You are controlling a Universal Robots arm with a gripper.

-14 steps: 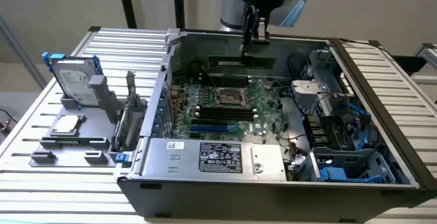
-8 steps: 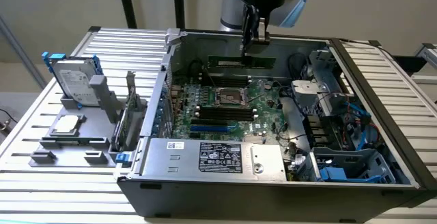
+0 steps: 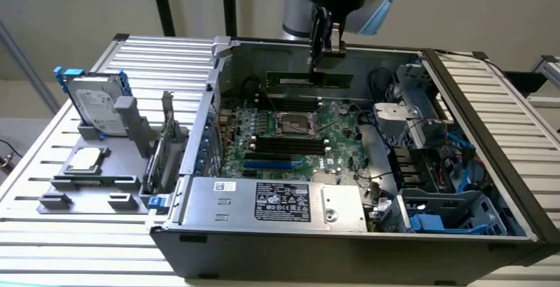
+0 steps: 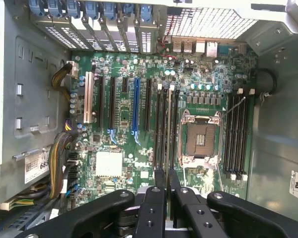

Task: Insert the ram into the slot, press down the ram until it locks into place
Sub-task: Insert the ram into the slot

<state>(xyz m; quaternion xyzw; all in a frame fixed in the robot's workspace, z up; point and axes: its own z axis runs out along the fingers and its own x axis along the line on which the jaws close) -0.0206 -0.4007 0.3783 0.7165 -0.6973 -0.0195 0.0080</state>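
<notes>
We see the gripper (image 3: 319,69) with its fingers (image 4: 156,208) drawn almost together, pinching the ram (image 3: 289,79) by its upper edge so that the contact edge hangs free. In the exterior view the ram hovers level at twelve o'clock from the CPU socket (image 3: 296,124). It lies lengthwise above the slot (image 4: 161,129) and, we judge, is not yet seated.
</notes>
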